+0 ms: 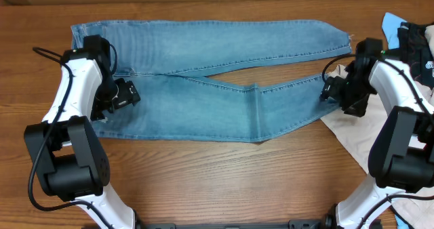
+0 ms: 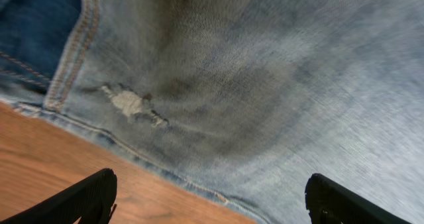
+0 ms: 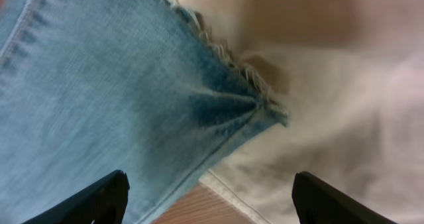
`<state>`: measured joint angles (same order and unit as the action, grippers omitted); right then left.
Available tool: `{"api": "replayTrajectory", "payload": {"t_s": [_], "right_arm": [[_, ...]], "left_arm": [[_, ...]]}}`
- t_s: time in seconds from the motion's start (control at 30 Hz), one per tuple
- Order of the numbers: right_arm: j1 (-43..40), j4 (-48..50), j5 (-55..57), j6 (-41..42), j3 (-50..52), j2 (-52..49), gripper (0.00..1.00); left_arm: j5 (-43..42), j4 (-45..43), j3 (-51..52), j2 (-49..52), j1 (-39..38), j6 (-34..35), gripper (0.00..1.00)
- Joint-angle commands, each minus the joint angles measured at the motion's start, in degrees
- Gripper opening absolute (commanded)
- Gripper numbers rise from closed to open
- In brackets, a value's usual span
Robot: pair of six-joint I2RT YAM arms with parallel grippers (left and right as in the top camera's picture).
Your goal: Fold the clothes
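The jeans (image 1: 203, 73) lie flat along the bench (image 1: 203, 181), with the waist under the left tool (image 1: 125, 93) and both legs running away from it toward the right tool (image 1: 333, 88). The legs part in a narrow V, and a strip of bare wood shows between them. The left tool (image 2: 212, 184) hangs just above the denim with its fingers (image 2: 86, 201) spread wide and nothing between them. Directly beneath it are a stitched seam and a small worn patch (image 2: 129, 103), and the edge of the jeans crosses below the gap, so bare bench (image 2: 40, 151) shows by one finger. The right tool (image 3: 211, 181) also has its fingers (image 3: 344, 201) wide apart and grips nothing. It hovers over the end of the nearer leg, where the frayed hem (image 3: 225, 58) runs across just ahead of the fingers. A beige cloth (image 3: 344, 118) lies under that hem and spreads out beyond it to one side of the tool, so denim and cloth overlap right where the tool hangs. A sliver of wood shows between the fingertips. In the overhead view the beige cloth (image 1: 346, 131) reaches back under the right arm. A heap of other garments (image 1: 410, 43) sits just behind that arm, near the hem of the farther leg.
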<state>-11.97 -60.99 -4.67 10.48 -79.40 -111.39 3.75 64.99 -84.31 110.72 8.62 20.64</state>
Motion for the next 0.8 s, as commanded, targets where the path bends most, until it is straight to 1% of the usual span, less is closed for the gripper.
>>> {"api": "replayTrajectory", "payload": {"t_s": [0.0,0.03,0.07,0.17,0.23,0.3,0.33,0.37,0.53,0.63,0.7,0.77], "right_arm": [[-0.1,5.1,-0.6,1.0,4.5,0.1,0.82],[-0.1,6.2,-0.5,1.4,5.2,0.1,0.82],[-0.1,9.0,-1.1,1.6,6.6,0.1,0.81],[-0.1,12.2,-3.8,1.6,7.4,0.1,0.76],[-0.1,13.9,-5.3,1.6,7.4,0.1,0.56],[-0.1,13.9,-5.3,1.6,7.4,0.1,0.20],[-0.3,13.1,-5.3,1.6,7.4,0.2,0.07],[-0.6,12.3,-5.3,1.8,7.4,0.3,0.04],[-2.6,6.6,-4.8,2.0,7.3,3.2,0.04],[-4.2,3.1,-2.2,3.0,7.3,7.1,0.04],[-5.2,1.6,-0.7,3.0,7.3,9.3,0.04],[-5.1,1.5,-0.3,2.9,7.3,9.5,0.04]], "left_arm": [[0.7,-3.8,4.8,-0.1,0.1,0.2,0.93],[0.7,-4.7,5.7,-0.1,0.2,0.2,0.93],[0.8,-6.4,7.4,-0.1,0.2,0.2,0.93],[1.4,-8.3,9.4,-0.1,0.2,0.2,0.93],[1.5,-9.8,11.2,-0.1,0.2,0.2,0.95],[3.0,-9.9,12.0,-0.1,0.2,0.2,0.95],[4.1,-9.8,12.2,-0.1,0.2,0.2,0.94],[4.7,-9.7,12.2,-0.1,0.2,0.1,0.95],[7.2,-9.4,12.2,-0.1,2.4,0.1,0.96],[7.2,-9.4,12.2,-0.1,6.2,0.1,0.96],[6.7,-9.5,12.2,-0.1,10.3,0.1,0.96],[4.9,-9.4,12.2,-0.1,13.2,-0.5,0.96]]}}
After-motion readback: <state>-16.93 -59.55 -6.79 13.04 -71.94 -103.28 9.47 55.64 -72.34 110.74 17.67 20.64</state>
